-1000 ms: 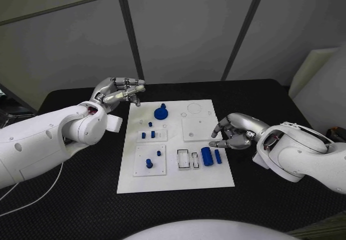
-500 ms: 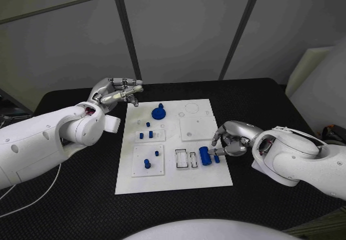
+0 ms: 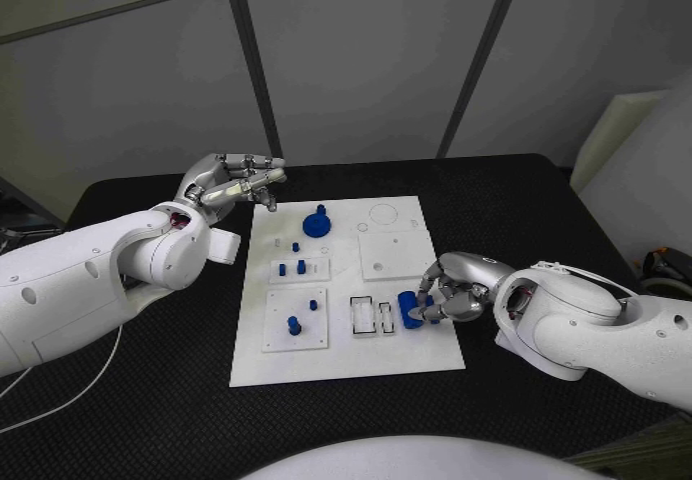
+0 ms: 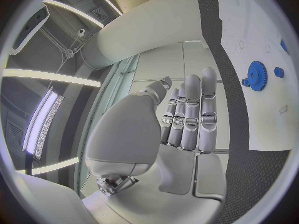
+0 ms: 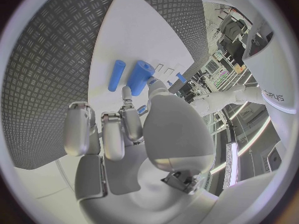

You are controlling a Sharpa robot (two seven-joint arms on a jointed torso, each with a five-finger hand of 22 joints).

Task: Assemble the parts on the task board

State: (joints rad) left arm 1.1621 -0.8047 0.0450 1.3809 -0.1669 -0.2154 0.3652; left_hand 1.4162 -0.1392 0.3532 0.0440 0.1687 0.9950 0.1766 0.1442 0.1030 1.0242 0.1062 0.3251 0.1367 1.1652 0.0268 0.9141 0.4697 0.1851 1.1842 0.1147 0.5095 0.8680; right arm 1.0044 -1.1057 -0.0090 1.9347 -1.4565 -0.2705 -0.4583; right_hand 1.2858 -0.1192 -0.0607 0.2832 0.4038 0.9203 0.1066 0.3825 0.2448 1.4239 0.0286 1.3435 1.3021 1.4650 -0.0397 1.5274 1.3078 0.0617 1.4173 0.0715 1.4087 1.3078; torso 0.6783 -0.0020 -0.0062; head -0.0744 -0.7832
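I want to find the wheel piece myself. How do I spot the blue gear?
Look at the white task board in the middle of the black table, and go to its far end, near the left hand. The blue gear lies there. It is round and flat with toothed edges, much wider than the little blue pegs nearby.

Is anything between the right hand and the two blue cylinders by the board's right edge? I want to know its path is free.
Nothing visible: the right hand has its fingers right at the thick blue cylinder, with the thin blue cylinder lying beside it on the white task board.
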